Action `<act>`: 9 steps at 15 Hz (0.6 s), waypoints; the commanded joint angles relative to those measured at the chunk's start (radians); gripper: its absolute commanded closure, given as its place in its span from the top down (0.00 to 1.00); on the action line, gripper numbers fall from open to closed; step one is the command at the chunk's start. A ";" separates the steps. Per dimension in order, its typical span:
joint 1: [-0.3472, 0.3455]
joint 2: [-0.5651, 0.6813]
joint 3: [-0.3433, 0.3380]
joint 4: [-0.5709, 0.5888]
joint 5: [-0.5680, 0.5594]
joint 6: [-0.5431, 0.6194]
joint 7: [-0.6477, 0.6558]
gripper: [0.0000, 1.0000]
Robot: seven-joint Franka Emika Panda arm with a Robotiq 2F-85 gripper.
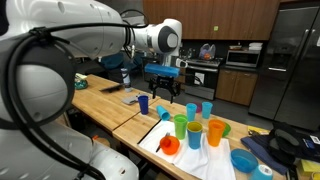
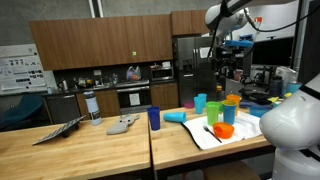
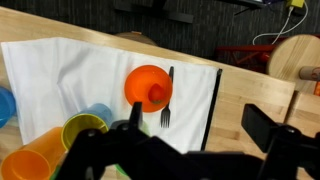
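Jaws released, spread wide, holding nothing, hovering high over the table. Directly below: orange bowl [image 3: 148,85] on the white cloth [image 3: 70,70], fork [image 3: 166,116] just beside it, green cup [image 3: 82,128] near. Judgement: descend centred on the bowl rim, clear of the fork. Beyond: bare table [image 3: 250,90].

Orange bowl [image 3: 148,87] on white cloth [image 3: 70,75], dark fork [image 3: 166,102] lying just beside its edge

Orange cup [image 3: 148,86], black fork [image 3: 166,98], white cloth [image 3: 70,75]
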 commanded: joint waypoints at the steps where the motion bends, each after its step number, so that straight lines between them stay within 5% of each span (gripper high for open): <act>1: -0.008 0.001 0.006 0.003 0.003 -0.003 -0.003 1.00; 9: -0.019 -0.004 0.015 -0.006 -0.028 0.000 0.021 1.00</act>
